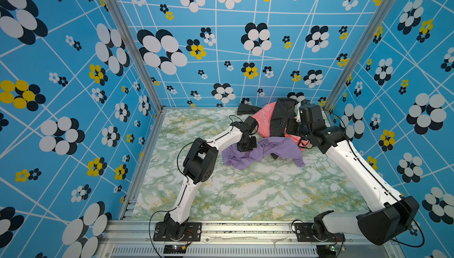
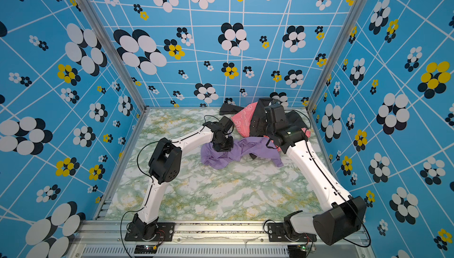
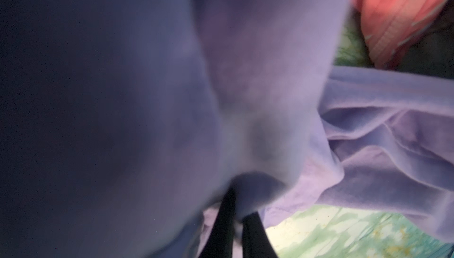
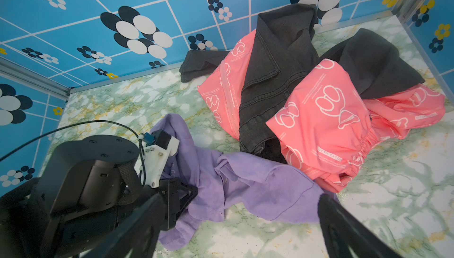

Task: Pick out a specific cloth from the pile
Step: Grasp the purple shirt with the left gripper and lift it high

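On the table, just in front of the pile: my left end effector is clamped on the lavender cloth; my right end effector hangs spread wide, empty.

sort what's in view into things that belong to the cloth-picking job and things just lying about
Job:
- lavender T-shirt, crumpled on the table
- left gripper, shut on the shirt
- right gripper, open, holding nothing

Lying about:
- salmon-pink garment with white print
- dark grey garment, tangled with the pink one
- marble-look table
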